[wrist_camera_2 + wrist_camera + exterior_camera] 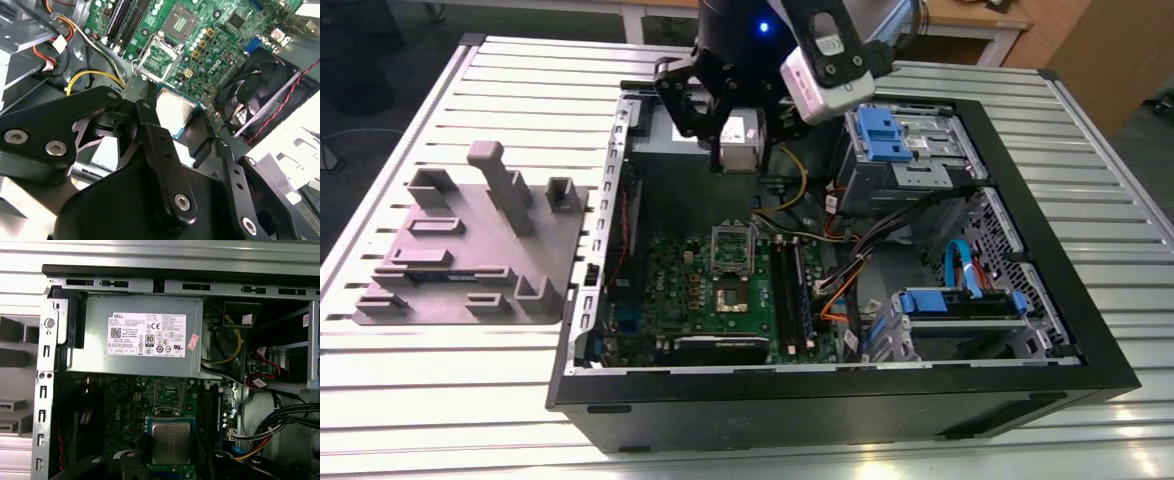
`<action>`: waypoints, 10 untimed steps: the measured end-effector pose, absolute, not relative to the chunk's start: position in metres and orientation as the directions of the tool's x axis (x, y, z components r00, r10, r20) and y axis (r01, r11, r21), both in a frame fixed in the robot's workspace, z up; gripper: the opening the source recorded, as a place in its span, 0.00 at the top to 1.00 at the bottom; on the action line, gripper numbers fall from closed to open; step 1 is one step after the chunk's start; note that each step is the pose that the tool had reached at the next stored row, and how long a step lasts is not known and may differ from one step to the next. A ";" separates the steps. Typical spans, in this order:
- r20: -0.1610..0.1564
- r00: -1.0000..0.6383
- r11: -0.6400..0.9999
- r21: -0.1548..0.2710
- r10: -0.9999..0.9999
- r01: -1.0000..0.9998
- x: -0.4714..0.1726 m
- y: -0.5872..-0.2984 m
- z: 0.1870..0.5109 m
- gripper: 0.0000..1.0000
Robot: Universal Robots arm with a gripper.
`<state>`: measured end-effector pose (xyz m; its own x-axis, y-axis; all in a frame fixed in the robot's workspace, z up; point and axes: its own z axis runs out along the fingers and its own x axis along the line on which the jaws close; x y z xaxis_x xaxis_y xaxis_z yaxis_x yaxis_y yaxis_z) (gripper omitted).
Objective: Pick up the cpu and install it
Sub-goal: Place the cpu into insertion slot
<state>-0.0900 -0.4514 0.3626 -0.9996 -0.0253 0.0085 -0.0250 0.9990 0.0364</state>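
Observation:
The cpu (742,133), a small square chip with a silver-grey top, hangs between the fingers of my gripper (740,150), which is shut on it. It is held in the air over the back part of the open computer case, above the green motherboard (680,290). In both wrist views the cpu (175,111) (171,440) sits between the black fingers (150,125) (207,460), its thin green edge showing. The open socket with its metal frame (730,268) (170,395) (160,59) lies on the board below it.
The black case wall (854,400) rings the board. A grey power-supply box (145,335) lies at the back, blue drive cages (894,135) and coloured cables (847,285) on the exterior view's right, a fan (260,95), black memory slots (787,280). A grey fixture plate (467,250) lies outside on the exterior view's left.

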 end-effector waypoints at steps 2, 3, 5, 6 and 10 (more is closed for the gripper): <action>0.008 -1.000 0.999 0.036 -0.021 -0.021 -0.090 -0.454 0.360 0.53; 0.008 -1.000 0.999 0.037 -0.017 -0.017 -0.090 -0.455 0.358 0.53; 0.008 -1.000 0.999 0.036 -0.011 -0.011 -0.090 -0.456 0.355 0.53; 0.008 -1.000 0.999 0.037 -0.011 -0.010 -0.090 -0.456 0.353 0.53; 0.008 -1.000 0.999 0.037 -0.011 -0.010 -0.090 -0.456 0.346 0.53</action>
